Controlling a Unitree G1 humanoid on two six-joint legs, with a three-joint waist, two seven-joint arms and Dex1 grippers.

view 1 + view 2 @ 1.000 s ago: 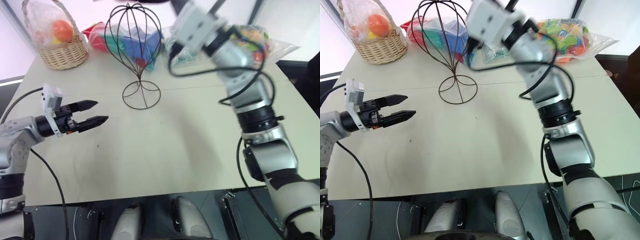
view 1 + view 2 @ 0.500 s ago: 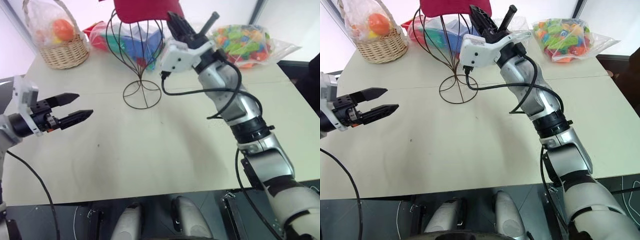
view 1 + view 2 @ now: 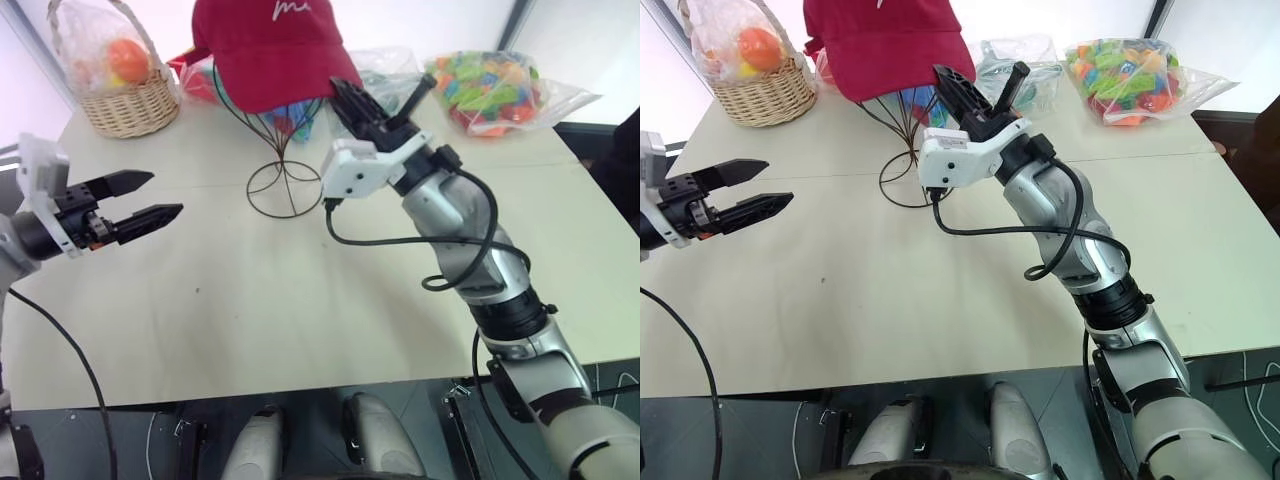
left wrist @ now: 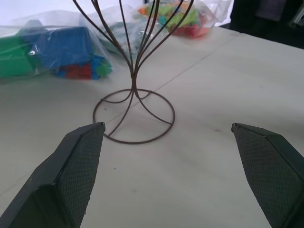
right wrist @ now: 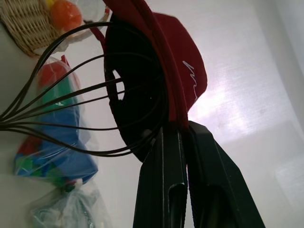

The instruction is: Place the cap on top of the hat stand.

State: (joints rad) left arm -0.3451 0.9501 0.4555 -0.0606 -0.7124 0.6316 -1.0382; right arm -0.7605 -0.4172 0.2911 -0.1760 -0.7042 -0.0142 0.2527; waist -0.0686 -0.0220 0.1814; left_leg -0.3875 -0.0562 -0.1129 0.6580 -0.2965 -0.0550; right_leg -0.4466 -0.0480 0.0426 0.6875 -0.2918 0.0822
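The dark red cap (image 3: 265, 50) with white script sits over the wire cage of the hat stand (image 3: 283, 188), whose stem and round base show below it at the back middle of the table. My right gripper (image 3: 340, 92) reaches up to the cap's right edge. In the right wrist view it (image 5: 175, 130) is shut on the rim of the cap (image 5: 190, 71), with the cage wires inside the crown. My left gripper (image 3: 165, 195) hovers open at the left, pointing toward the stand, holding nothing. The left wrist view shows the stand's base (image 4: 134, 114) beyond its fingers.
A wicker basket (image 3: 125, 100) holding wrapped fruit stands at the back left. A bag of blue and green blocks (image 3: 290, 108) lies right behind the stand, and a bag of bright toys (image 3: 500, 80) sits at the back right. The pale table (image 3: 300, 300) has bare room in front.
My right arm came down and back with the cap, which it lowered from above the picture onto the cage. My left gripper rose slightly and stayed open.
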